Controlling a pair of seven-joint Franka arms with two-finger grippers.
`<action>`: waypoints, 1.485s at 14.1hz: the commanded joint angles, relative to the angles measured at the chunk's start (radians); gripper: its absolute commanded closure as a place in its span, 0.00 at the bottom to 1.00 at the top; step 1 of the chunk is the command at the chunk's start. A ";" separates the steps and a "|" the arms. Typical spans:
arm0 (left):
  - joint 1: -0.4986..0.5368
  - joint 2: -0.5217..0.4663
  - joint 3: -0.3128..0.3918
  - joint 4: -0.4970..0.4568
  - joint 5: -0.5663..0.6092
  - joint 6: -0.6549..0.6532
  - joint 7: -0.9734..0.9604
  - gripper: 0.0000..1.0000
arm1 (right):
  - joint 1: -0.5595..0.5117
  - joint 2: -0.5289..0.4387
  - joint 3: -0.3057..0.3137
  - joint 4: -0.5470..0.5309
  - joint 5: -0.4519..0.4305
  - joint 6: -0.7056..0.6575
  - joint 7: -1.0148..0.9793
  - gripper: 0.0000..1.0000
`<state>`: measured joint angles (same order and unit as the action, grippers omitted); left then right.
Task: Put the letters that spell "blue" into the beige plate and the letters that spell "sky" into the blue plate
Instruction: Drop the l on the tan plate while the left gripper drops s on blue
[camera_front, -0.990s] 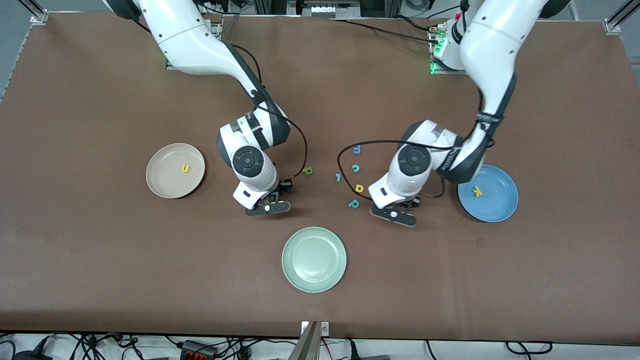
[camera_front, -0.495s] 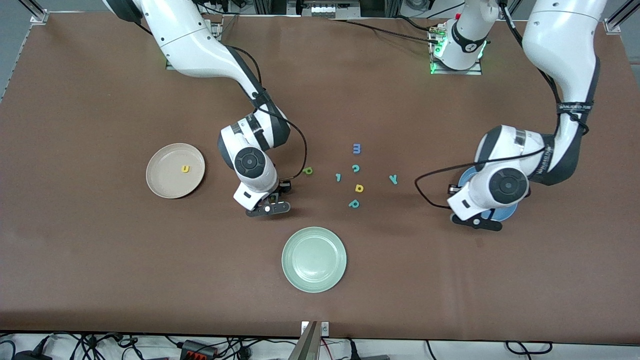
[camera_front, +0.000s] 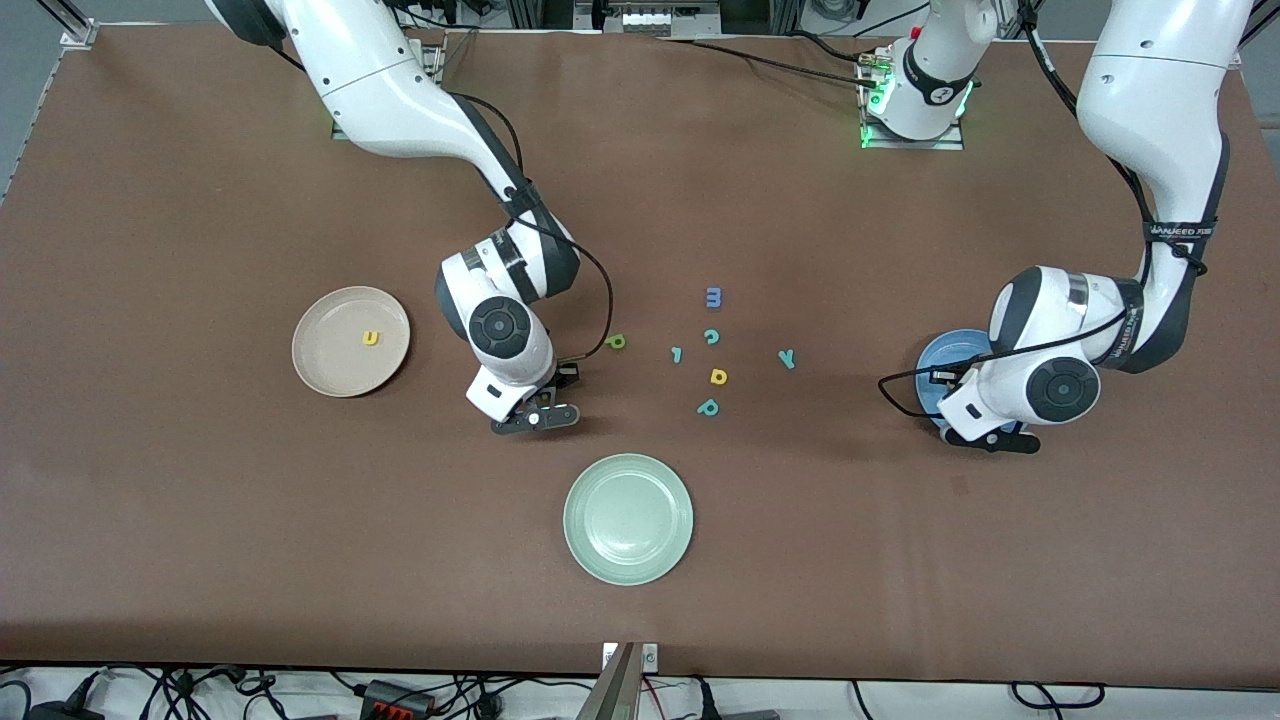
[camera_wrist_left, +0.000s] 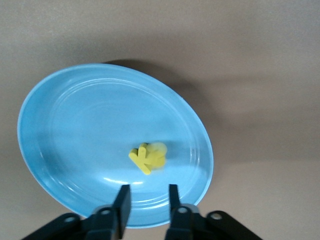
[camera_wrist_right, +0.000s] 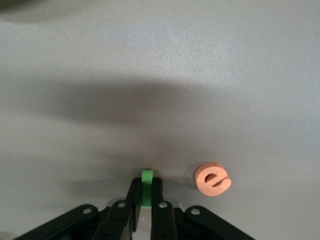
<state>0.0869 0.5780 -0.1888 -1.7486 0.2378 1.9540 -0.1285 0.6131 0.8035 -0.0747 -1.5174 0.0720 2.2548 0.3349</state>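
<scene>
Green l (camera_wrist_right: 146, 188) pinched by right fingers (camera_wrist_right: 134, 200) (orange e (camera_wrist_right: 212, 179) beside).

- blue plate (camera_wrist_left: 75, 130): glossy, smooth, plastic-looking
- k (camera_wrist_left: 142, 159) and e (camera_wrist_right: 212, 179): matt foam
- table (camera_front: 200, 520): matt brown cover
- arms (camera_front: 390, 90): glossy white shells

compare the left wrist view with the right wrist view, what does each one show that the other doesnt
Only the left wrist view shows the blue plate with yellow letters lying in it, a k among them, and the left gripper open above the plate's rim.

Only the right wrist view shows the orange e lying on the table and the right gripper shut on a green bar letter beside it.

Both show a stretch of bare table and that arm's own dark fingers.
</scene>
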 joint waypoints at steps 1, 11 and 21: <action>0.008 -0.010 -0.012 -0.003 0.021 0.003 0.004 0.00 | -0.010 -0.013 -0.005 0.038 -0.009 -0.015 -0.027 0.94; -0.056 -0.018 -0.238 -0.081 -0.040 0.144 -0.334 0.00 | -0.309 -0.260 -0.014 -0.174 -0.014 -0.369 -0.198 0.94; -0.170 0.028 -0.225 -0.196 0.009 0.410 -0.585 0.30 | -0.477 -0.307 -0.020 -0.372 -0.047 -0.288 -0.326 0.86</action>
<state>-0.0903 0.6125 -0.4184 -1.9413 0.2221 2.3558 -0.7034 0.1552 0.4897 -0.1086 -1.8688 0.0369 1.9297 0.0281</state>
